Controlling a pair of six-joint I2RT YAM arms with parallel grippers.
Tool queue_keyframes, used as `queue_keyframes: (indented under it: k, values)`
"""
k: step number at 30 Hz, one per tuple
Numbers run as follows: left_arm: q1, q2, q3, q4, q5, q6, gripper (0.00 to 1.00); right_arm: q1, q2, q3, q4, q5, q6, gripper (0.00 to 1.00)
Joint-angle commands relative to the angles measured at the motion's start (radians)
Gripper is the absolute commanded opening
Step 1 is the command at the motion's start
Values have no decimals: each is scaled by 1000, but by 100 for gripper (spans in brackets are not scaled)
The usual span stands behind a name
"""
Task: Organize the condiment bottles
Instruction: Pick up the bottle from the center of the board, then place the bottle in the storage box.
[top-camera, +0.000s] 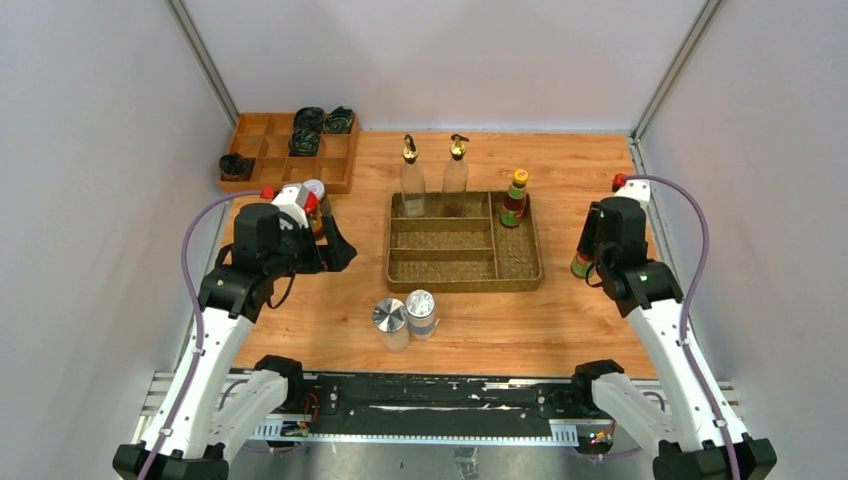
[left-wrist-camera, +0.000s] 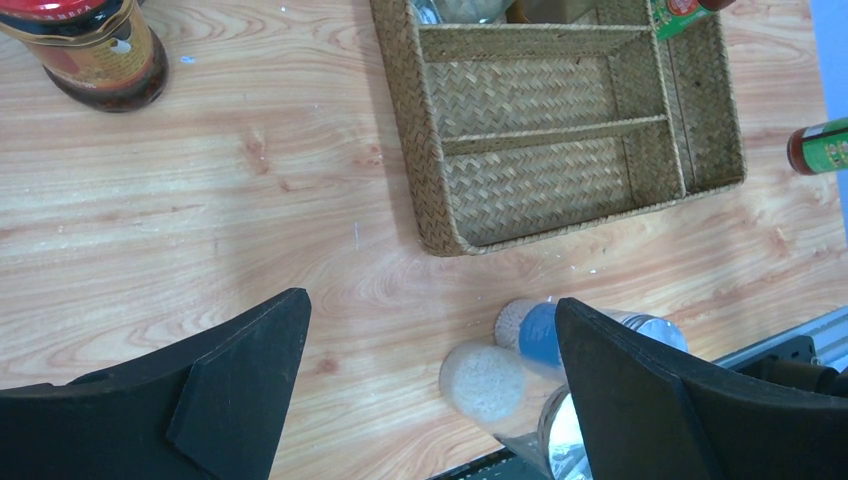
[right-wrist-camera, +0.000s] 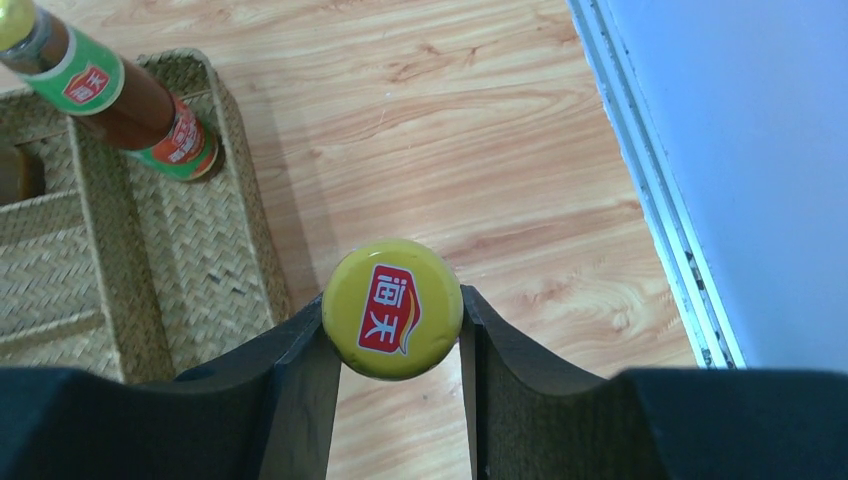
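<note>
table (top-camera: 590, 165) edge near right gripper (right-wrist-camera: 395, 345) clamping sauce bottle (right-wrist-camera: 392, 305)

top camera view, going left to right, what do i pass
wooden tray → left clear bottle → right clear bottle → first sauce bottle, in the basket → second sauce bottle, in the right gripper

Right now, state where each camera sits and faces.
Top external: above, behind the bases, looking down on the wooden table; left arm and right arm show.
Left wrist: looking down past the open left end effector at the woven compartment tray.
Right wrist: looking down on a yellow-capped dark sauce bottle in the right end effector.
All share the tray.
</note>
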Motion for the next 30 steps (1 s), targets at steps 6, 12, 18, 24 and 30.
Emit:
queue_keyframes:
  k: [6,12,18,24,30]
  values:
    - [7,-31,-12,-15,33,-12,99,-10,-69,79,-50,-218,9,30]
    - [7,-39,-15,-15,36,-20,99,-1,-39,135,-46,-362,-26,30]
    - [7,-41,-11,-19,35,-23,99,17,1,200,-24,-485,-67,30]
    - [7,-38,-6,-19,35,-25,99,90,68,272,-10,-467,-133,30]
    - [7,-35,-3,-19,34,-24,99,179,157,358,-4,-347,-161,30]
